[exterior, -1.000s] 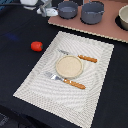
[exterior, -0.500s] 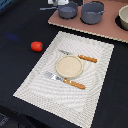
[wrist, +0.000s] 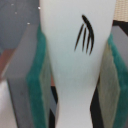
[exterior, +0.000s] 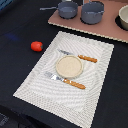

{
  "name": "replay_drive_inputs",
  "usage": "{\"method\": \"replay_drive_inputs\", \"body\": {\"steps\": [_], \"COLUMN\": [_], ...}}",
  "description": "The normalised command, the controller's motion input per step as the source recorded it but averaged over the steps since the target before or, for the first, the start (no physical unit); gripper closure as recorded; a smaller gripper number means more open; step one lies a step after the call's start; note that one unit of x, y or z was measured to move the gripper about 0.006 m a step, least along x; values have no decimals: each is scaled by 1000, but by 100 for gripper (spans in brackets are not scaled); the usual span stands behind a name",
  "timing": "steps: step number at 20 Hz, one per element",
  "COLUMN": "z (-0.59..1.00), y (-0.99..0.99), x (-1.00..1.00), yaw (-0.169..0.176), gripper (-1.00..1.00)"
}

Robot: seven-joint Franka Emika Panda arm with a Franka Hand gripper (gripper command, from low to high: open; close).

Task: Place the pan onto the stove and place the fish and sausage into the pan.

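Note:
In the wrist view my gripper [wrist: 75, 95] is shut on the fish [wrist: 75, 50], a smooth white piece with black gill marks. It is clamped between the green pads [wrist: 37, 85]. The gripper and the fish are out of the exterior view. The pan [exterior: 67, 8], blue-grey with a thin handle pointing to the exterior view's left, stands on the pinkish-brown stove [exterior: 107, 29]. The tomato [exterior: 36, 46], a small red lump, lies on the dark table to the left of the placemat.
A larger grey pot [exterior: 92, 12] stands on the stove beside the pan, and another vessel [exterior: 123, 18] is at the right edge. A striped beige placemat [exterior: 35, 82] holds a round plate [exterior: 68, 65] and two pieces of orange-handled cutlery [exterior: 75, 83].
My gripper at the top edge of the exterior view has left the frame. The pan, pot, tomato and placemat things have not moved.

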Motion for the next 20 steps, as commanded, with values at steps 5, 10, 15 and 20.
{"method": "replay_drive_inputs", "body": {"steps": [5,10,15,20], "z": [-283,-363,-121,136], "y": [531,414,353,337], "x": [331,197,-105,-237], "yaw": [-1,0,0,0], "gripper": [100,100,100,-100]}}
